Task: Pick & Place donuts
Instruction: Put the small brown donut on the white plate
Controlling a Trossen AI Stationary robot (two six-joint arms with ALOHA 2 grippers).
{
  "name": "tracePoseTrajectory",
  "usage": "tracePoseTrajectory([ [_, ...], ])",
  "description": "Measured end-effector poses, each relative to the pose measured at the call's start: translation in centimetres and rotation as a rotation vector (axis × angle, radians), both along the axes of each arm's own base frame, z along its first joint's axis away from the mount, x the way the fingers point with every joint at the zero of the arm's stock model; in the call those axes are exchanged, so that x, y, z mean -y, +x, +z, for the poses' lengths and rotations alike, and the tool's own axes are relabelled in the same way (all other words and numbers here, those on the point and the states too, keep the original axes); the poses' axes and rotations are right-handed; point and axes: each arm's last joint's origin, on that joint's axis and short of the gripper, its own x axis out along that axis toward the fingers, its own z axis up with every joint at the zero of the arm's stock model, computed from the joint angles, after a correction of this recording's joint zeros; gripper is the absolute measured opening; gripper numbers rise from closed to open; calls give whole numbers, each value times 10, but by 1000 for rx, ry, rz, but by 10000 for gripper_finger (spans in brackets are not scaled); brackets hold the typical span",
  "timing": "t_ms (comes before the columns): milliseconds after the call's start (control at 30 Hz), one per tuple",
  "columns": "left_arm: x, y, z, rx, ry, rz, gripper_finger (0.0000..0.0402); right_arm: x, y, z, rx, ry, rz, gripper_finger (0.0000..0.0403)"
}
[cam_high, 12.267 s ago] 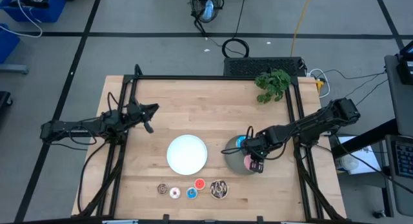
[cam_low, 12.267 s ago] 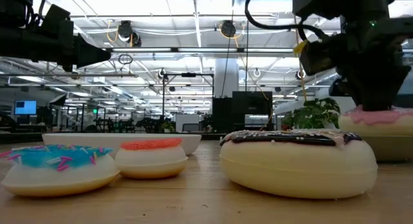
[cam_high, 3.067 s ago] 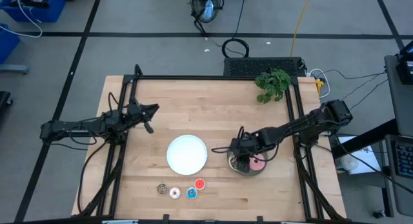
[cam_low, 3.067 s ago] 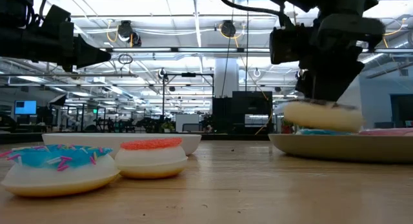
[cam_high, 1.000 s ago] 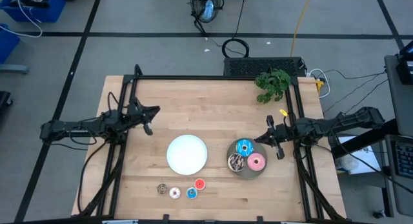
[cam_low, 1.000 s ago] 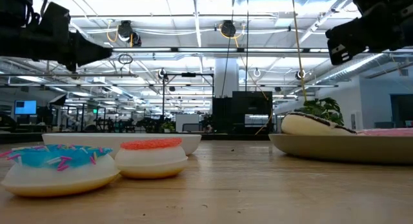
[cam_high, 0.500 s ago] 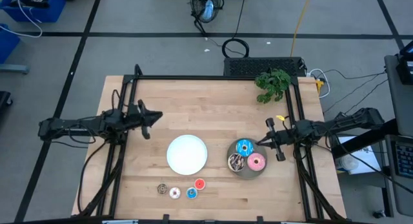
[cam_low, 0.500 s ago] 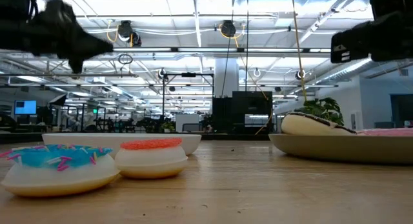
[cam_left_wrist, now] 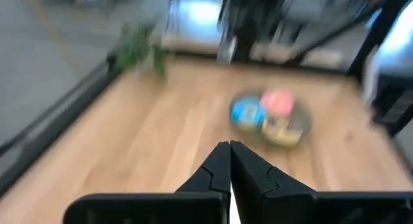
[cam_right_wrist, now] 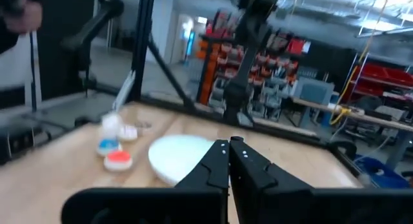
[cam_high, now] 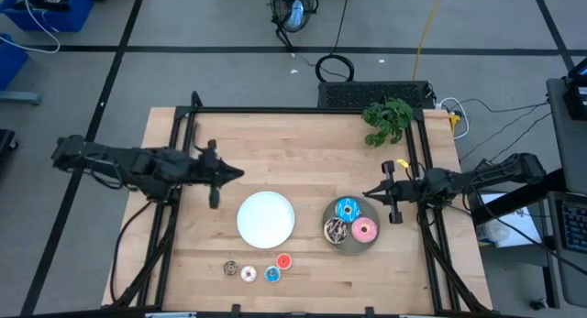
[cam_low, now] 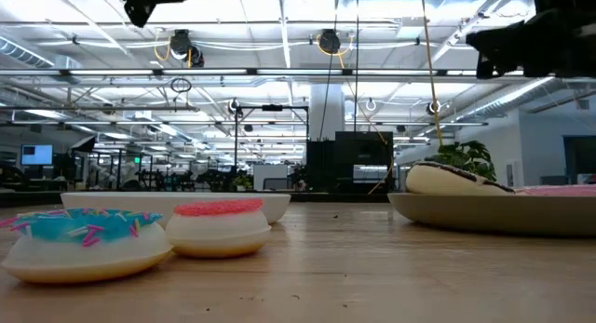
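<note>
Sorting by size, likely: blue donut [cam_high: 346, 209], pink donut [cam_high: 365, 231], dark donut [cam_high: 336, 230] on grey plate [cam_high: 371, 246]; four tiny donuts [cam_high: 257, 268] on table. Left gripper [cam_high: 231, 174], right gripper [cam_high: 373, 193]: fingers pressed together, empty, apparently hovering.

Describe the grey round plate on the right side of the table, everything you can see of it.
The grey round plate is a shallow dish with a low rim, sitting flat on the wooden table right of the plain white round plate. It holds three toy ring donuts: a blue one, a pink one and a dark sprinkled one. The right gripper, jaws shut, hovers just beyond its rim, not touching it.
</note>
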Motion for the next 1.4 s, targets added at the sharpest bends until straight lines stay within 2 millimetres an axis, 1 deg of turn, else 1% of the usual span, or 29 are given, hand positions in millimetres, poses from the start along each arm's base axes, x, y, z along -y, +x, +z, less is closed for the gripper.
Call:
tracePoseTrajectory([
  [100, 18, 20, 2, -166, -6, 63, 6, 0, -2, 8, 81, 49, 5, 0],
  [200, 38, 35, 1, -308, 9, 69, 4, 1, -4, 13, 117, 103, 17, 0],
  [267, 52, 42, -1, -398, -2, 71, 10, 1, -5, 13, 119, 132, 31, 0],
  [367, 72, 49, -9, -524, -19, 71, 19, 0, -7, 16, 142, 155, 69, 0],
  [467, 89, 50, -18, -634, -9, 45, 20, 0, -8, 16, 147, 161, 82, 0],
  [567, 104, 52, -28, -691, -4, 22, 20, 0, -8, 17, 152, 161, 80, 0],
  [667, 115, 53, -36, -744, -96, 6, 21, 0, -8, 17, 152, 147, 77, 0],
  [767, 123, 52, -43, -811, -215, 28, 21, 0, -7, 11, 102, 103, 68, 0],
  [833, 128, 52, -47, -826, -260, 62, 21, 0, -6, 9, 81, 66, 61, 0],
  [967, 136, 54, -58, -864, -278, 94, 22, 0, -7, 12, 115, 68, 63, 0],
  [1067, 144, 56, -70, -928, -287, 92, 24, 0, -6, 11, 94, 103, 69, 0],
  [1133, 151, 59, -82, -983, -283, 87, 36, -1, -6, 9, 68, 158, 78, 0],
  [1200, 156, 61, -93, -1035, -273, 77, 60, -1, -5, 6, 35, 171, 79, 0],
  [1333, 164, 61, -108, -1094, -225, 48, 127, -2, -5, 4, 13, 159, 115, 0],
  [1400, 167, 61, -110, -1095, -218, 36, 164, -3, -6, 4, 12, 154, 152, 0],
])
